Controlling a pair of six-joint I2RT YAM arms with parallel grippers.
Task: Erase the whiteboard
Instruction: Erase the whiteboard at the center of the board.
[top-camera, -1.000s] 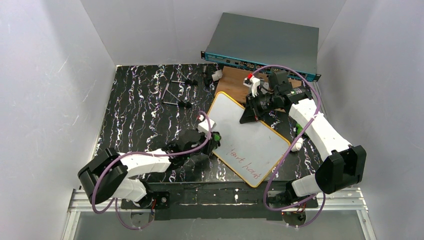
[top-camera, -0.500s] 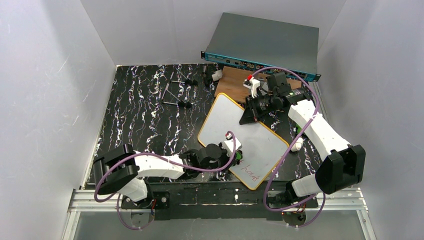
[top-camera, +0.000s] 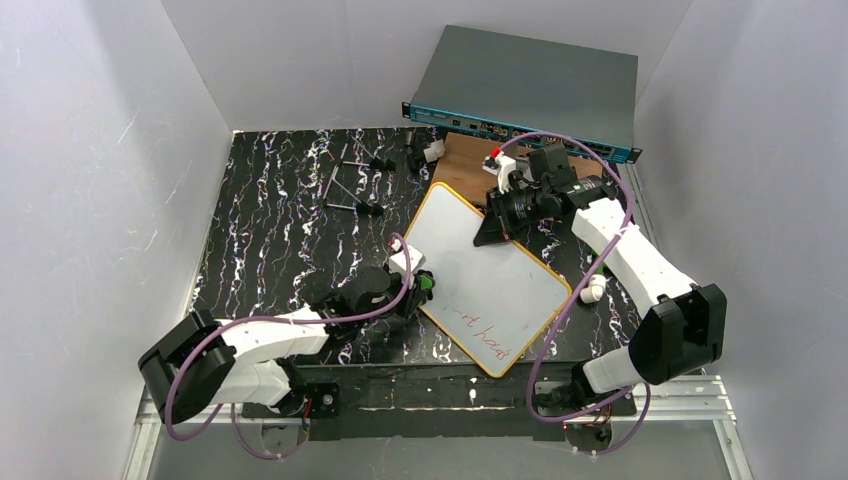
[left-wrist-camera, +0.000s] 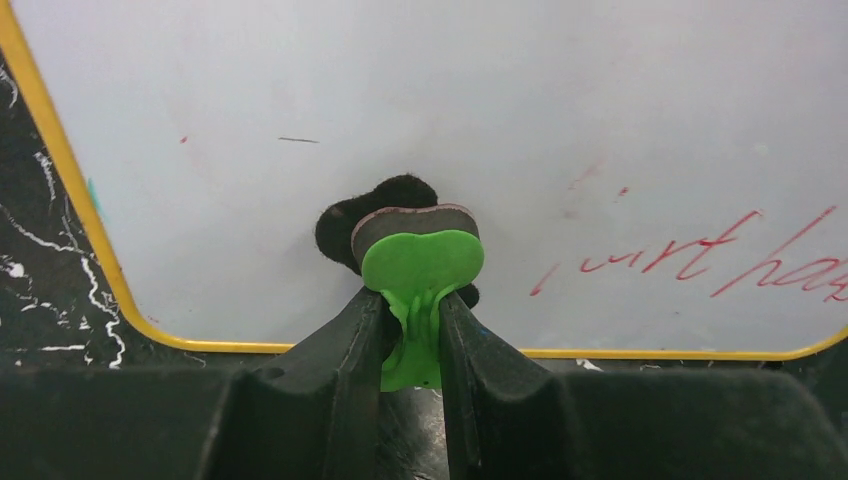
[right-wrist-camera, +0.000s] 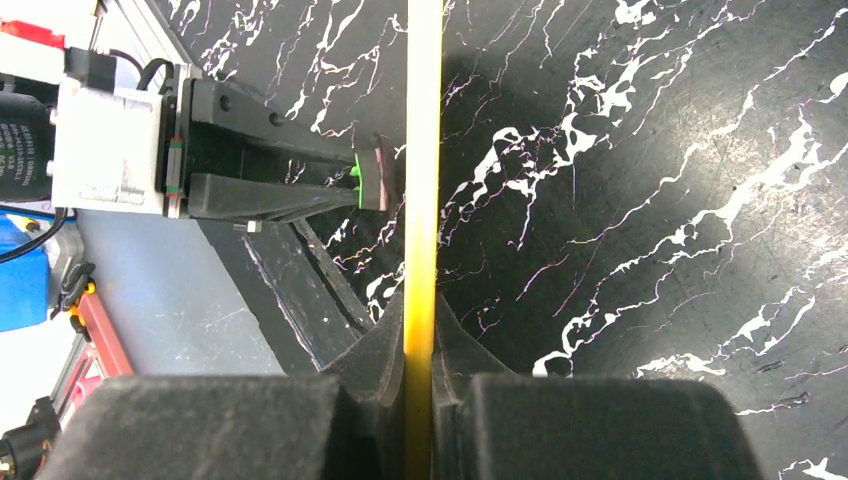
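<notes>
The whiteboard (top-camera: 490, 265), white with a yellow frame, lies tilted across the black marbled table. Red handwriting (top-camera: 487, 337) runs near its near edge, and it also shows at the right of the left wrist view (left-wrist-camera: 700, 255). My left gripper (top-camera: 420, 285) is shut on a green eraser (left-wrist-camera: 421, 262), whose black felt pad presses on the whiteboard (left-wrist-camera: 450, 110) just inside the near left frame, left of the writing. My right gripper (top-camera: 487, 232) is shut on the board's far edge. In the right wrist view the yellow frame (right-wrist-camera: 422, 150) runs straight between that gripper's (right-wrist-camera: 420, 325) jaws.
A brown wooden board (top-camera: 468, 165) lies beyond the whiteboard, under a grey and teal rack unit (top-camera: 525, 90). Thin metal tools (top-camera: 350, 185) lie at the back left. A small white object (top-camera: 594, 290) sits right of the whiteboard, by the right arm.
My left gripper swept right along the board's near edge with the eraser, then came back left. The whiteboard's near corner has shifted a little left. The right gripper kept its hold.
</notes>
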